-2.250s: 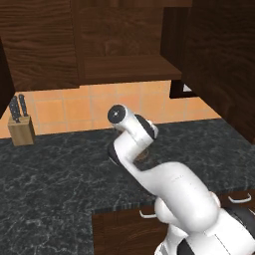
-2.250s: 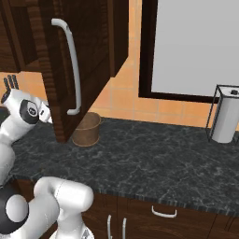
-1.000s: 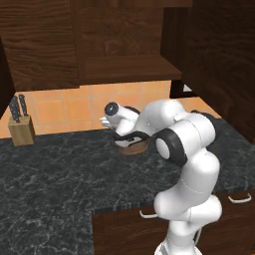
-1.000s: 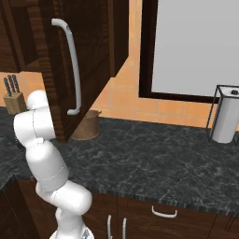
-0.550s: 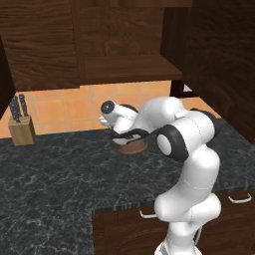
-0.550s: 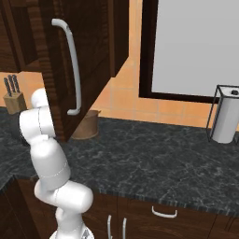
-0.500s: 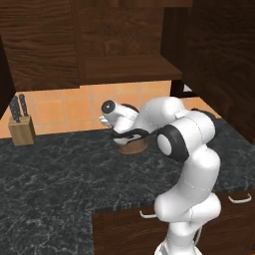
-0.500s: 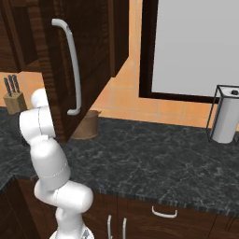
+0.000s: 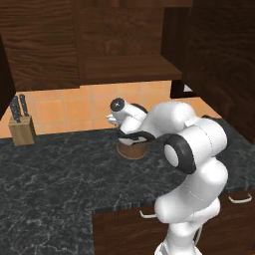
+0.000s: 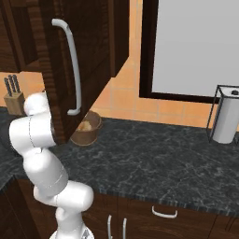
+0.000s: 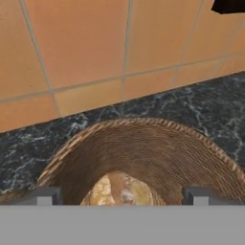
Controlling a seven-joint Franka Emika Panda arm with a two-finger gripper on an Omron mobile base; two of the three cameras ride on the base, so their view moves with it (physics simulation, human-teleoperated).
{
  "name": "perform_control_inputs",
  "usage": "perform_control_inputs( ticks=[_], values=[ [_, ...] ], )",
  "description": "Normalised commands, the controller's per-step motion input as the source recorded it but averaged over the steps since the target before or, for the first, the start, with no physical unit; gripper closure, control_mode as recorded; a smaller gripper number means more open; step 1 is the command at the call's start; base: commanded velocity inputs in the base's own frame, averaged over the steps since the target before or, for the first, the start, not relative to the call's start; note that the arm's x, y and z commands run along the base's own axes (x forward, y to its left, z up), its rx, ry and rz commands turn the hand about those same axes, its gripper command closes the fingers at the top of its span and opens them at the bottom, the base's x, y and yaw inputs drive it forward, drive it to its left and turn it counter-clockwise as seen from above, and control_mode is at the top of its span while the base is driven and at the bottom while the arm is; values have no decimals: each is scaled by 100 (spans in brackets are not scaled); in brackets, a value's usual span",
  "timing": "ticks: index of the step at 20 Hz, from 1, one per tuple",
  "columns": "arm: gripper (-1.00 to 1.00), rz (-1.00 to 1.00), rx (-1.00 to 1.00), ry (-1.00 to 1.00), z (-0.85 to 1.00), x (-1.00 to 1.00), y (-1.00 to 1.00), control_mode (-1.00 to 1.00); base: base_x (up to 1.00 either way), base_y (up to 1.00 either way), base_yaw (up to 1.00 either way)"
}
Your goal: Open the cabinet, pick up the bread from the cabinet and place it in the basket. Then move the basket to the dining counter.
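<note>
The brown woven basket [image 9: 131, 150] stands on the black counter by the tiled wall, also seen as the basket [image 10: 87, 132] past the door's lower edge. The golden-tan bread [image 11: 119, 190] lies inside it, and the bread [image 10: 85, 125] shows over the rim. My gripper [image 11: 122, 197] hangs just above the basket's mouth, open, fingertips [image 11: 45, 196] wide apart on either side of the roll and not touching it. The cabinet [image 9: 119, 45] is open, its door [image 10: 79, 65] swung out with the silver bar handle [image 10: 72, 70].
A knife block [image 9: 22, 132] sits at the left of the black marbled counter [image 9: 60, 184]. A paper towel holder [image 10: 226, 116] stands at the far right. The open door [image 9: 219, 64] juts out over the counter. Drawer handles [image 10: 163, 212] line the front below.
The arm has swung down from in front of the cabinet to the basket. Over the last second it has shifted a little there, the jaws a little wider.
</note>
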Motion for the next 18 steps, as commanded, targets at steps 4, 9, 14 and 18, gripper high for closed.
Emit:
perform_control_inputs(
  ticks=[4, 9, 14, 18],
  values=[
    [-100, 0, 3, 0, 17, -27, -7, -100, 0, 0, 0],
    [-100, 4, 1, -3, 8, -79, 0, -100, 0, 0, 0],
    [-100, 10, 0, -1, 5, -70, 0, -100, 0, 0, 0],
    [-100, 25, 2, 13, 25, -15, 2, -100, 0, 0, 0]
  ],
)
